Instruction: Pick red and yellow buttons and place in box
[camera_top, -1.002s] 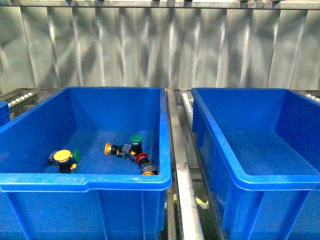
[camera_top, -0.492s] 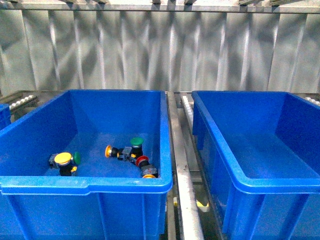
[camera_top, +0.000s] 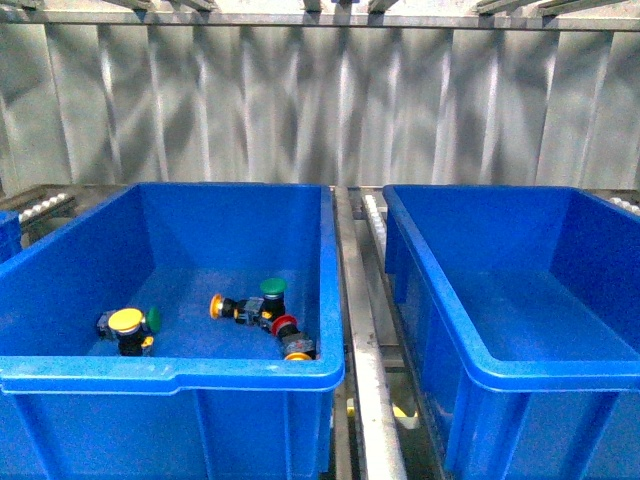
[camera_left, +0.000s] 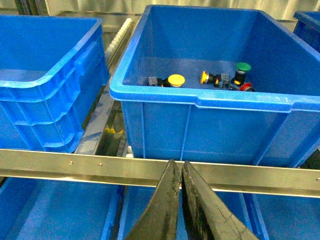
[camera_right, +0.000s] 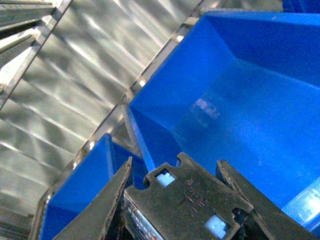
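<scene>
2 glossy blue plastic bins sit side by side before a corrugated metal wall. The left bin (camera_top: 60, 372) holds 2 yellow-capped buttons (camera_top: 126, 320), 1 red-capped button (camera_top: 284, 324) and 2 green-capped buttons (camera_top: 272, 288). The right bin (camera_top: 520, 375) holds none. The left gripper (camera_left: 179, 165) is pinched together, empty. The right gripper (camera_right: 175, 162) clasps a grey button body (camera_right: 185, 200) with 2 square holes, its cap hidden.

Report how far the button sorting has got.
Done: nothing; the right box shows no buttons. In hand: a button, in the right pincer; the left pincer is shut and empty, outside the left box. Left: the red button and yellow buttons all lie in that box among green buttons.
</scene>
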